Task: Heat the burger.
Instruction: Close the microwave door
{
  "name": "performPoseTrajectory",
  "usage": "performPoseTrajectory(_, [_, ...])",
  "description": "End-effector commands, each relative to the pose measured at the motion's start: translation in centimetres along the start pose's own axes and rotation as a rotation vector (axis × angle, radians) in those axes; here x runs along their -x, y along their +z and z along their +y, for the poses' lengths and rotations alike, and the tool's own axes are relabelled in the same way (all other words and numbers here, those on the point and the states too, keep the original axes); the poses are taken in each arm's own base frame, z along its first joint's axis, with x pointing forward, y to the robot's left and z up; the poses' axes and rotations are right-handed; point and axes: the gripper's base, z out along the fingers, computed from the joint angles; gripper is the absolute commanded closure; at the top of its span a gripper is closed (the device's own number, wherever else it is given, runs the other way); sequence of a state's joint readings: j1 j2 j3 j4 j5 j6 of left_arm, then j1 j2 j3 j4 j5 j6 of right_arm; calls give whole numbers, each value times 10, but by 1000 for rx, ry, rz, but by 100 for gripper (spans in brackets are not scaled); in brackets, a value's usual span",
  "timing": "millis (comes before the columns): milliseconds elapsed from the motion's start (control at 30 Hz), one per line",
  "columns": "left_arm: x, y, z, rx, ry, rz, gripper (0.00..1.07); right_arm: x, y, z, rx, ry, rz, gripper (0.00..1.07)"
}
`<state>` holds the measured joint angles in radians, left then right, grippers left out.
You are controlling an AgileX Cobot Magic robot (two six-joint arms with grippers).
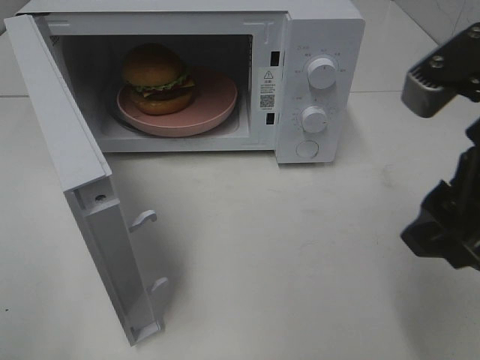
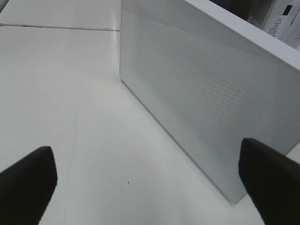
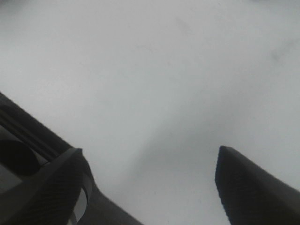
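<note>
The burger point(image 1: 156, 77), with a golden-brown bun, green lettuce and a dark patty, sits on a round pink plate point(image 1: 214, 105) inside the white microwave point(image 1: 322, 30). The microwave door point(image 1: 67, 135) is swung wide open to the left. My left gripper point(image 2: 149, 183) is open and empty, and faces the outer side of the door point(image 2: 201, 93) from a short distance. It is out of the exterior high view. My right gripper point(image 3: 154, 183) is open and empty above bare table. The right arm point(image 1: 446, 225) is at the right edge, away from the microwave.
The microwave front has two knobs point(image 1: 322, 73) point(image 1: 313, 118) and a round button point(image 1: 307, 148) on its right panel. Two latch hooks point(image 1: 142, 219) stick out of the door's inner edge. The white table point(image 1: 285, 255) spreads in front.
</note>
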<state>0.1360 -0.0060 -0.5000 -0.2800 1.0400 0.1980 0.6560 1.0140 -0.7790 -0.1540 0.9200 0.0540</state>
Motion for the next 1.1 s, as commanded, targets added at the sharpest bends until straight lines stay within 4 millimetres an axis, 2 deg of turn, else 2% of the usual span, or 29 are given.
performPoseTrajectory(33, [-1,0,0,1,-4,-8,9,-13,-9,-2,-7,33,59,31])
performPoseTrajectory(200, [-1,0,0,1,-4,-8,9,-33,-30,-4,-11,60,109,31])
performPoseTrajectory(367, [-1,0,0,1,-4,-8,9,-45,-41,-5,-15,80,125,31])
performPoseTrajectory(567, [-1,0,0,1,-4,-8,9,-68,-56,-6,-17,117,79,31])
performPoseTrajectory(600, [-1,0,0,1,-4,-8,9,-78,-60,-6,-22,133,43,31])
performPoseTrajectory(667, [-1,0,0,1,-4,-8,9,-82,-61,-6,-22,136,22,31])
performPoseTrajectory(700, [-1,0,0,1,-4,-8,9,-93,-65,-6,-21,141,-17,31])
performPoseTrajectory(733, [-1,0,0,1,-4,-8,9,-93,-65,-6,-21,141,-17,31])
performPoseTrajectory(767, [-1,0,0,1,-4,-8,9,-103,-64,-6,-27,156,-36,31])
performPoseTrajectory(833, [-1,0,0,1,-4,-8,9,-108,-62,-7,-33,167,-38,31])
performPoseTrajectory(933, [-1,0,0,1,-4,-8,9,-127,-57,-9,-84,253,-66,31])
performPoseTrajectory(1100, [-1,0,0,1,-4,-8,9,-134,-64,-11,-136,328,-169,31])
